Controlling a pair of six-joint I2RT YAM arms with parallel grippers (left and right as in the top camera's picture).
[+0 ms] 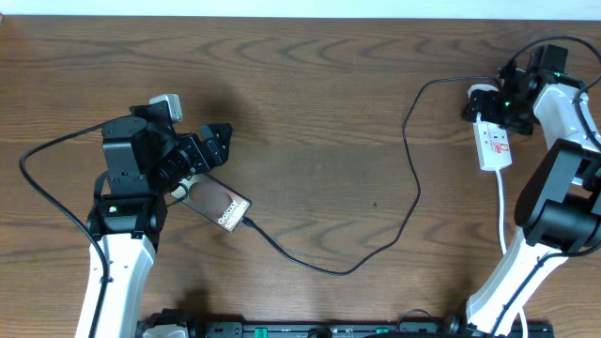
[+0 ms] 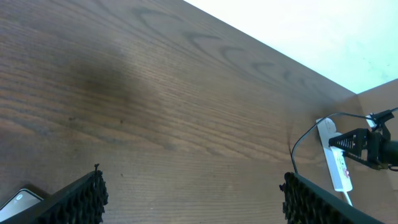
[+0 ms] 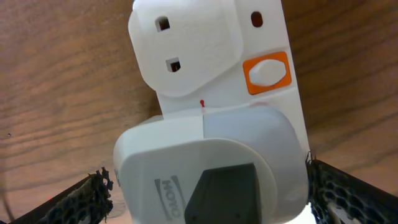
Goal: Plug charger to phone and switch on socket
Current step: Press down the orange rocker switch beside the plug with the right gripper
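Observation:
The phone (image 1: 218, 205) lies flat at the left, below my left gripper (image 1: 211, 145), which is open and empty above the table; only its corner (image 2: 18, 202) shows in the left wrist view. The charger (image 1: 413, 188), a thin black cable, runs from the phone's lower right end (image 1: 247, 222), where its tip meets the phone, to the socket (image 1: 493, 141) at the far right. My right gripper (image 1: 488, 101) is open over the socket's far end. In the right wrist view its fingers (image 3: 205, 180) straddle a white adapter (image 3: 205, 162) plugged in beside the orange switch (image 3: 267, 71).
The socket's white cord (image 1: 507, 211) runs down toward the right arm's base. The socket (image 2: 339, 165) and the right gripper (image 2: 367, 146) also show in the left wrist view, near the table's far edge (image 2: 280, 59). An unused outlet (image 3: 168, 43) sits beyond the adapter.

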